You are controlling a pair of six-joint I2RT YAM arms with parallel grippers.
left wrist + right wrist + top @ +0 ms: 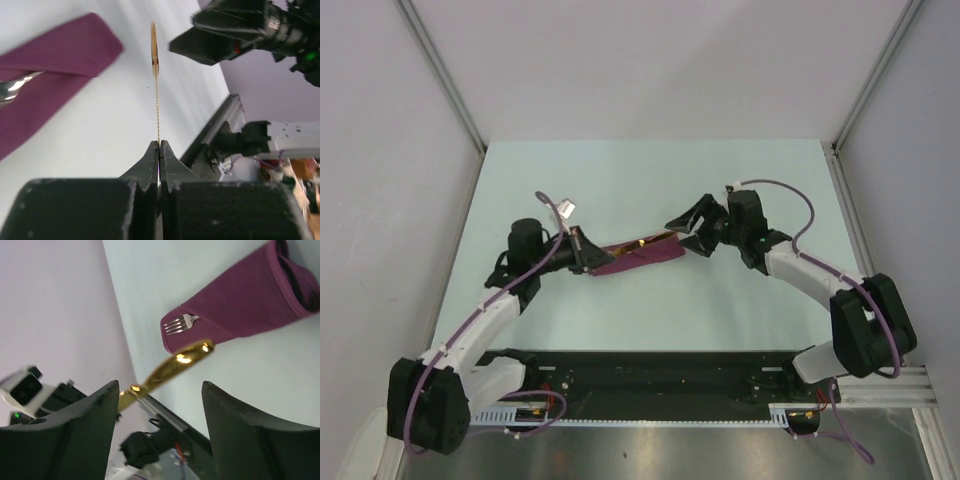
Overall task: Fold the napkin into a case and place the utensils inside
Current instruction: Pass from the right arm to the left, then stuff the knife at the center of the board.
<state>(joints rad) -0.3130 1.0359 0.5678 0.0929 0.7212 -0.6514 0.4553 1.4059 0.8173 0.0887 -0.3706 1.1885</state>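
The left gripper point(159, 145), clamped on the thin end of the golden utensil point(154, 45), holds it over the worktop point(650, 180) while the right gripper point(160, 385) stands with jaws apart around its other end, near the plum case point(240, 305) with a silver fork point(180, 324) peeking out.

1. Overhead view: bright, even, diffuse light, with only faint soft shadows on the pale table point(650, 190) beneath the arms.
2. Left wrist view: the left fingers point(147, 170) are dark and out of focus. The plum cloth point(55, 55) up and left of them is blurred, with a silver glare at its edge.
3. Right wrist view: the right fingers point(75, 435) are dark and blurred. The golden utensil point(175, 365) between them carries bright glare spots.
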